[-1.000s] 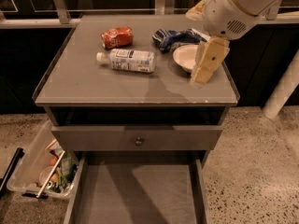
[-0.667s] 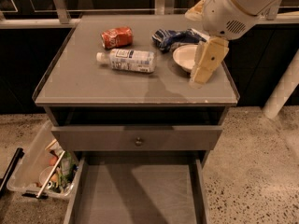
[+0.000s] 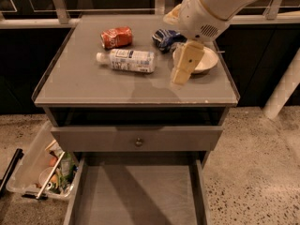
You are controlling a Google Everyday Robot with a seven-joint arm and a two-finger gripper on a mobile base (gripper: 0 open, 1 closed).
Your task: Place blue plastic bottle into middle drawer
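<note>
The blue plastic bottle lies on its side on the cabinet top, white cap pointing left. My gripper hangs from the cream arm above the top, a little right of the bottle and not touching it. It holds nothing that I can see. The middle drawer stands pulled out at the bottom of the view, its flat grey floor bare.
A crushed red-orange can and a crumpled blue-white wrapper lie behind the bottle. A pale bowl sits right of my gripper. A drawer front with a round knob is above the open drawer. A clear bin stands on the floor at left.
My gripper has moved left across the cabinet top, from in front of the bowl toward the bottle. The bottle and drawer have not moved.
</note>
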